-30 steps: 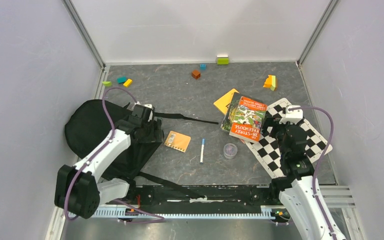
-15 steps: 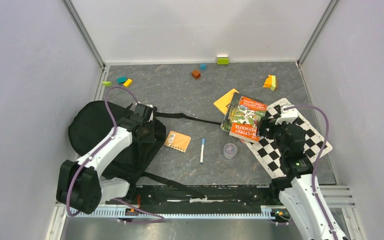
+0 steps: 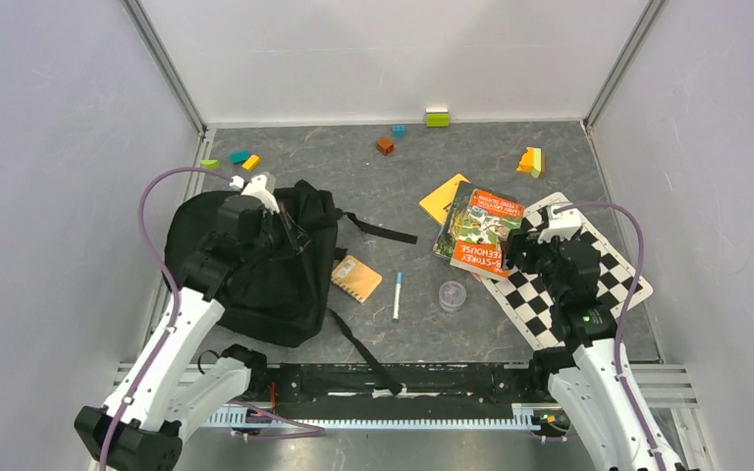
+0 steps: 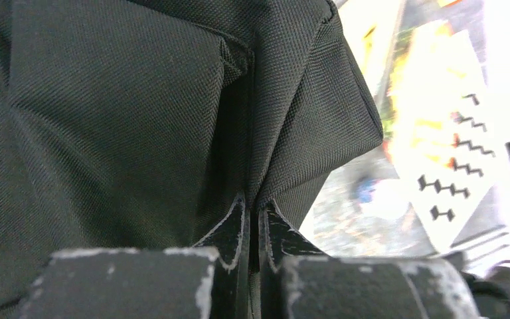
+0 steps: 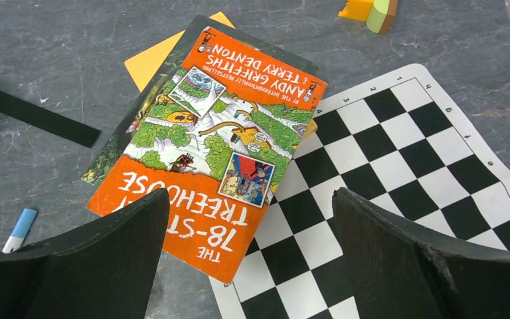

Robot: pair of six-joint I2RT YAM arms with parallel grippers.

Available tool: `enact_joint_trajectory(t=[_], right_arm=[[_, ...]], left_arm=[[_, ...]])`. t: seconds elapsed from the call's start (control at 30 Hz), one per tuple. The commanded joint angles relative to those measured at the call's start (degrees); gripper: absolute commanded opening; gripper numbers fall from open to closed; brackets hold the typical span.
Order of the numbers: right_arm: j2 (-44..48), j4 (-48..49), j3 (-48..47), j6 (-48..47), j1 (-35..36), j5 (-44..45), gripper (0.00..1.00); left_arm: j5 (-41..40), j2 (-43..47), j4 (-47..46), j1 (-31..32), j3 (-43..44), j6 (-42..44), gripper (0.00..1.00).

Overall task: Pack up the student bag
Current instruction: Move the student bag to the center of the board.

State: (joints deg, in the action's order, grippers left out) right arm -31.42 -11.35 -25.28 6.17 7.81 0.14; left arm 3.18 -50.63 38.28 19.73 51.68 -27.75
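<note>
The student bag point(image 3: 255, 280) is a big black fabric backpack on the left of the table, with straps trailing to the right and toward the near edge. My left gripper point(image 3: 277, 224) is at its top and is shut on a fold of the bag's black fabric point(image 4: 172, 106), pinched between the fingertips point(image 4: 236, 222). My right gripper point(image 5: 251, 199) stands open well above the table by the right edge of an orange book point(image 5: 212, 143), where the book overlaps a black-and-white checkered board point(image 5: 398, 153). Nothing is between its fingers. In the top view the right gripper point(image 3: 522, 247) sits beside the book point(image 3: 481, 231).
A small orange notebook point(image 3: 356, 278), a blue-capped marker point(image 3: 397, 295) and a small clear pot point(image 3: 453, 294) lie mid-table. A yellow pad point(image 3: 442, 196) sticks out from under the book. Coloured blocks point(image 3: 385, 145) are scattered along the back, with more at the back right point(image 3: 530, 161).
My left gripper shut on the bag's fabric and pulled it up and to the right. The bag bunched up and its strap and the small orange notebook shifted. The right gripper barely moved.
</note>
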Motion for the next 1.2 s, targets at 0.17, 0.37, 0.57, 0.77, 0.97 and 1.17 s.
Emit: enact_joint_trajectory(t=[0.17,0.37,0.57,0.77,0.97,1.17], right_arm=[[0.2,-0.3,-2.3,1.4,-0.1,-3.9,0.98],[-1.4,-0.9,-2.2,1.8,-0.1,-6.7,0.98],[-2.2,-2.4,-3.0,1.6,-0.1,-6.4,0.98],[-1.9,-4.0,-3.3,1.3,0.0,-8.1,0.98],[-2.2,-4.1,-4.0,-0.3,0.0,-9.2,0.98],[-1.8,-1.7,-5.7,3.2,0.9,-14.0,0.98]], left_arm=[[3.6,0.1,-26.0,5.7,-3.5,-20.8,0.02],[-8.7,-4.7,-35.3,17.0,-6.2,-26.0,0.02],[-13.7,-14.9,-43.0,25.3,-6.1,-27.0,0.11],[-14.4,-15.0,-36.1,25.4,-3.4,-19.7,0.91],[-23.6,-5.2,-18.5,22.2,-0.3,-4.7,1.00],[-19.5,1.2,-10.7,7.2,-3.1,3.8,1.00]])
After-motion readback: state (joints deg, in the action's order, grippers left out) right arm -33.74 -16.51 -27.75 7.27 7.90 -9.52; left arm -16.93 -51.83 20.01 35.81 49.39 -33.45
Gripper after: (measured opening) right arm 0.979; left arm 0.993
